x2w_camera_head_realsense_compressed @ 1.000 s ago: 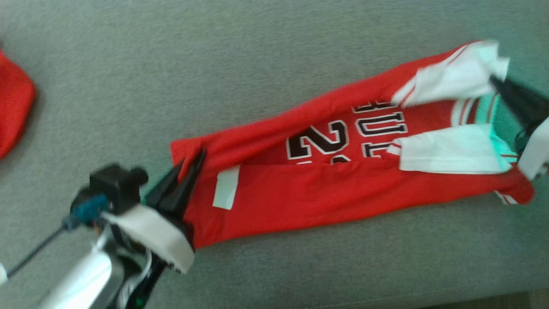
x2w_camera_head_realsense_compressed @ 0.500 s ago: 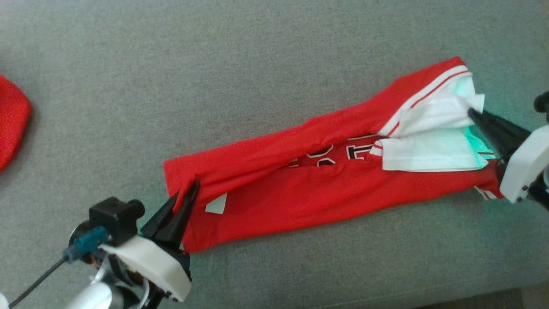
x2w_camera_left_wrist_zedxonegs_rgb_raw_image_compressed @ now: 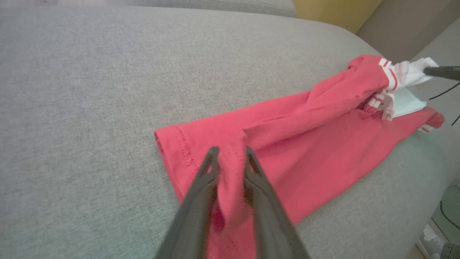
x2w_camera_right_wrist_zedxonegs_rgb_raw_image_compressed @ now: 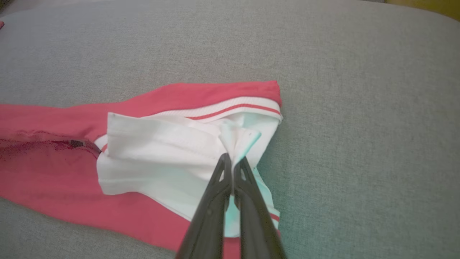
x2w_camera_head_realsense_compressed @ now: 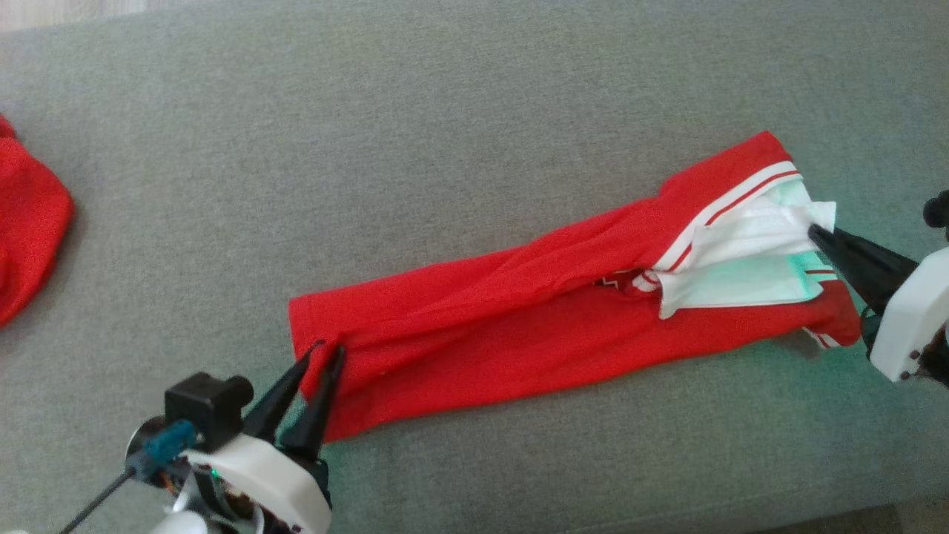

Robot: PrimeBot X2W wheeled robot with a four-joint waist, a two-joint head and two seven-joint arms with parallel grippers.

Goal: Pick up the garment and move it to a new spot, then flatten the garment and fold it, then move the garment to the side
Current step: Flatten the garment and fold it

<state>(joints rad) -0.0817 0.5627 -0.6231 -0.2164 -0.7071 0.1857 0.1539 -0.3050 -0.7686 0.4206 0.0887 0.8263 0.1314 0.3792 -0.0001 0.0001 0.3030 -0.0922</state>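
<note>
- Overhead, we see a long red jersey garment with a white inner panel [x2w_camera_head_realsense_compressed: 519, 334], folded lengthwise into a narrow band. It lies diagonally on the grey woven upholstered surface [x2w_camera_head_realsense_compressed: 445, 148].
- The garment's plain red hem end sits at the lower left. The white panel end sits at the upper right, near the surface's right side.
- The left gripper [x2w_camera_head_realsense_compressed: 331, 346] is at the hem corner and released. Its two dark fingers stand a little apart, and from the left wrist view a ridge of red cloth lies in the gap between them.
- The right gripper [x2w_camera_head_realsense_compressed: 813, 231] is clenched on the garment. From the right wrist view the fingertips meet on a bunched point of white cloth, which puckers up around them.
- A white-and-red striped trim [x2w_camera_head_realsense_compressed: 730, 208] runs along the upper edge of the white panel. A scrap of dark lettering shows in the slit where the two red folds meet, too little to read.
- A greenish tint falls on the white cloth just beside the right gripper.
- A second red cloth [x2w_camera_head_realsense_compressed: 30, 215] lies at the far left edge, well apart from the garment.
</note>
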